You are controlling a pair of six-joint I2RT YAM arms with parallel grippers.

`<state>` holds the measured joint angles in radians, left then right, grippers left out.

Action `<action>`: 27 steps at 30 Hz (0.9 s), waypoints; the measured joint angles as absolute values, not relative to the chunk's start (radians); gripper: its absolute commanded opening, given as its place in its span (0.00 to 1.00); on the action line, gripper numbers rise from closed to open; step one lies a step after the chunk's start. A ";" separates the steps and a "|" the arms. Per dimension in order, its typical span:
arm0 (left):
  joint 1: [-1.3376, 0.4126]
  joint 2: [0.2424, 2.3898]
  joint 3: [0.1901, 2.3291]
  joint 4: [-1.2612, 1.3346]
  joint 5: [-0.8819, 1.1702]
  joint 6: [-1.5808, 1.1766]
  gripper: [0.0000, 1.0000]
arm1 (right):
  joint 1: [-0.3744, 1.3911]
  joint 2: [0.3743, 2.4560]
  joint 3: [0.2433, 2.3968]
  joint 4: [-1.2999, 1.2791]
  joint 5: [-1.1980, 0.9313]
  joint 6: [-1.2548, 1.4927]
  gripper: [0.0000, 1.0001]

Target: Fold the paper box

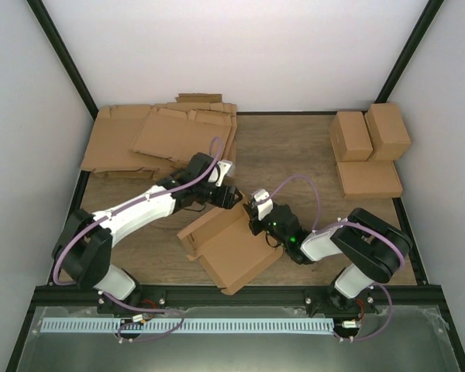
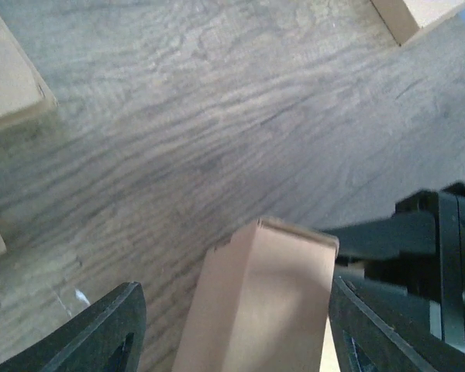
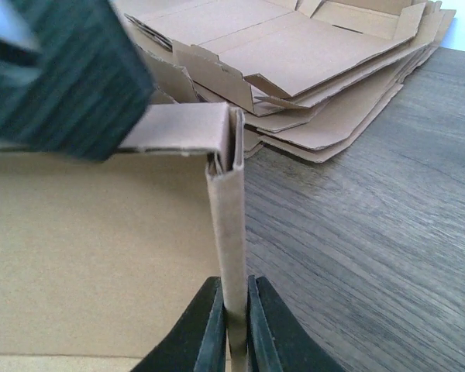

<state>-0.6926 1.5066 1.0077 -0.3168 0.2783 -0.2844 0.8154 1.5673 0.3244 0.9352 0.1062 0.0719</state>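
The paper box lies half-folded at the table's middle, its base flat and its far walls raised. My right gripper is shut on the upright doubled side wall, and its fingers pinch the wall from both sides. My left gripper is at the box's far corner. In the left wrist view its jaws stand wide apart around a raised wall; the right finger is against the wall and the left finger is clear of it. A left finger also shows on the far wall in the right wrist view.
A pile of flat cardboard sheets lies at the back left and shows in the right wrist view. Three closed brown boxes stand at the back right. Black frame posts rise at both back corners.
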 measured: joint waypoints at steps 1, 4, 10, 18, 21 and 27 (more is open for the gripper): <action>-0.687 1.519 1.023 -0.316 0.282 -0.289 0.66 | 0.815 1.567 0.324 0.936 0.106 0.072 0.09; -0.677 1.552 1.057 -0.300 0.304 -0.299 0.67 | 0.815 1.567 0.324 0.936 0.106 0.072 0.09; -0.676 1.556 1.060 -0.277 0.347 -0.318 0.66 | 0.815 1.568 0.324 0.936 0.106 0.072 0.09; -0.652 1.556 1.056 -0.249 0.361 -0.352 0.51 | 0.815 1.573 0.324 0.944 0.106 0.072 0.09; -0.649 1.556 1.040 -0.229 0.363 -0.361 0.50 | 0.815 1.576 0.324 0.950 0.106 0.072 0.09; -0.649 1.574 1.018 -0.203 0.388 -0.374 0.46 | 0.815 1.577 0.324 0.951 0.108 0.072 0.09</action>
